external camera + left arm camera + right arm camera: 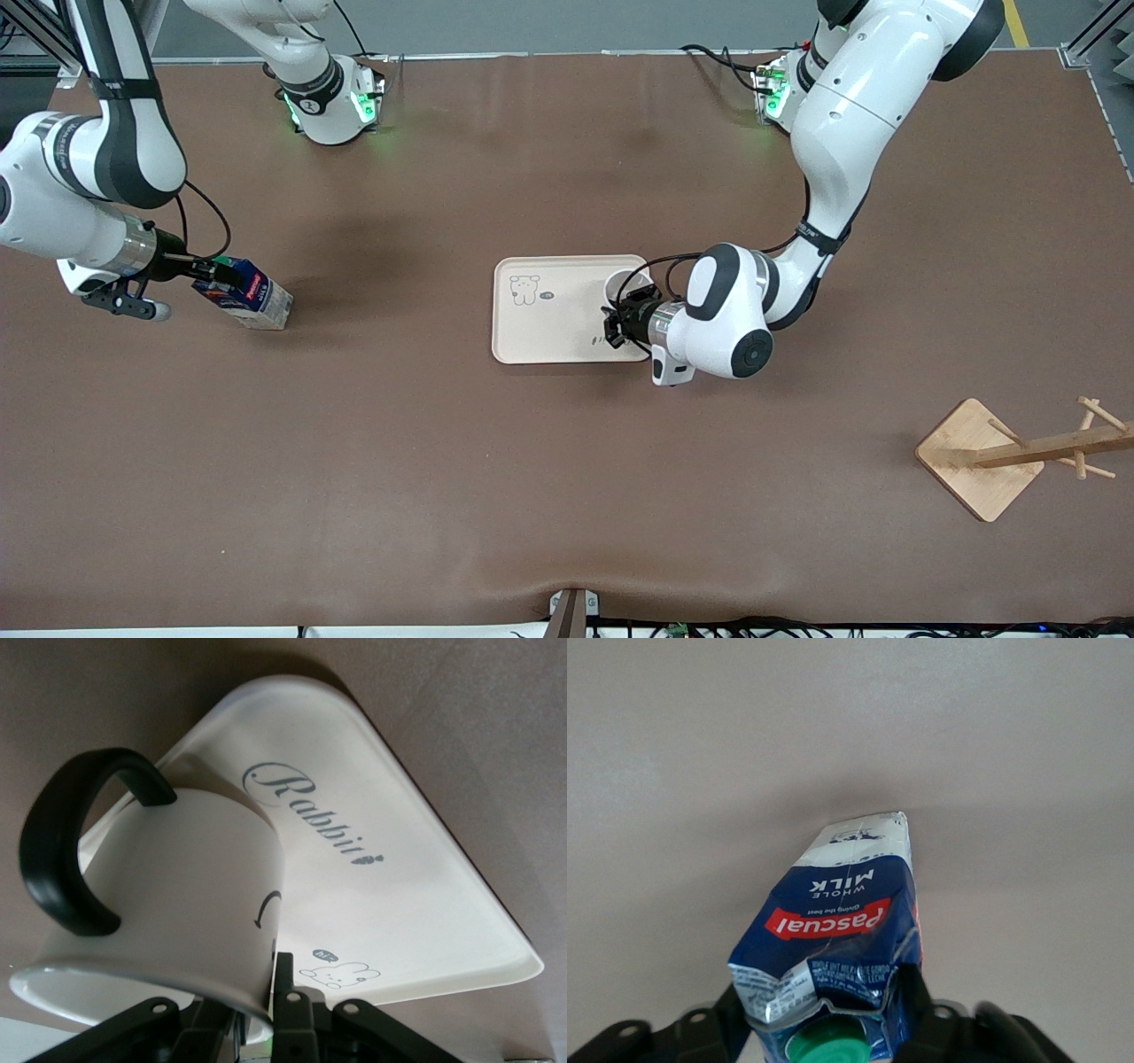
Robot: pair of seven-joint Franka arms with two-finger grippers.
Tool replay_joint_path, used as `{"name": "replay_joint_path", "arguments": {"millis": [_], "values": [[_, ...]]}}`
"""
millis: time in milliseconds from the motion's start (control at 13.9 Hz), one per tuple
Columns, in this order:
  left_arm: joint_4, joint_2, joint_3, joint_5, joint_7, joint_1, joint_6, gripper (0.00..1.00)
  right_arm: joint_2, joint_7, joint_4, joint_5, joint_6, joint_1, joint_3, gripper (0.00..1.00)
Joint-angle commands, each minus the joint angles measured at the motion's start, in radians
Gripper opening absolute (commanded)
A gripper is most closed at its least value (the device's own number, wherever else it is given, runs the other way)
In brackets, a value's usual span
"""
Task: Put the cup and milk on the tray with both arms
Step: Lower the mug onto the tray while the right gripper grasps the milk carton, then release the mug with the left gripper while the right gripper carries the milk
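Left hand (616,326) pinches the cup (625,286) rim over the tray (549,332): lower level, then release. Right hand (215,273) grips the milk (252,299): lift straight.

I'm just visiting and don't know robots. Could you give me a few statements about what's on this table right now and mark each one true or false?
1. The left gripper is shut on the rim of the cup, over the tray. True.
2. The milk is on the tray. False: it is on the bare table toward the right arm's end, with the right gripper at its top.
3. The milk's cap is red. False: it is green; the label is red.
4. The cup has a black handle. True.
5. A wooden rack stands on the tray. False: it is on the table, toward the left arm's end.
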Motion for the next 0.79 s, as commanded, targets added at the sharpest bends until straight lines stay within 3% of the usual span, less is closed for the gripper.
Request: {"name": "replay_joint_path", "arguments": {"millis": [0, 144, 360, 719], "values": [[0.02, 0.02, 0.011, 0.025, -0.011, -0.01, 0.005, 1.0, -0.036, -0.038, -0.013, -0.001, 0.003, 0.0, -0.002, 0.0], [0.022, 0.011, 0.011, 0.025, -0.015, -0.01, 0.003, 1.0, -0.031, -0.033, 0.104, -0.001, -0.087, 0.003, -0.004, 0.0], [0.069, -0.009, 0.009, 0.025, -0.018, -0.007, -0.012, 1.0, 0.021, -0.024, 0.348, 0.013, -0.414, 0.01, -0.001, 0.0], [0.103, -0.104, 0.012, 0.063, -0.038, 0.022, -0.069, 1.0, 0.019, -0.015, 0.409, 0.088, -0.453, 0.145, 0.001, 0.0]]}}
